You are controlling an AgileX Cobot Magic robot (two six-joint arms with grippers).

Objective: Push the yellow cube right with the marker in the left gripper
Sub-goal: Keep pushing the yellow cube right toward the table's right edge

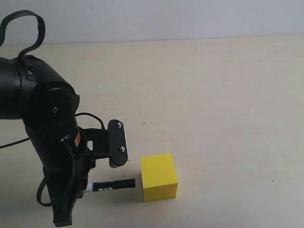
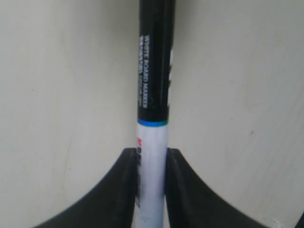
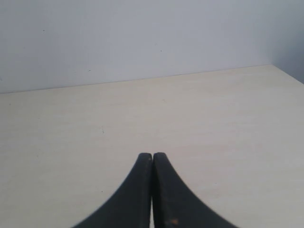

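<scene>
The left gripper (image 1: 78,187) was clamped on the white barrel of the marker (image 1: 111,185). The marker's long axis ran nearly level, with its black cap pointing straight at the yellow cube (image 1: 159,176). The cube sat on the pale table (image 1: 213,95), immediately right of the cap's tip; I could not tell whether they touched. To the cube's right the tabletop looked bare, so nothing seemed to block a push. The right gripper (image 3: 152,156) was pressed shut and empty, with no cube in its view.
</scene>
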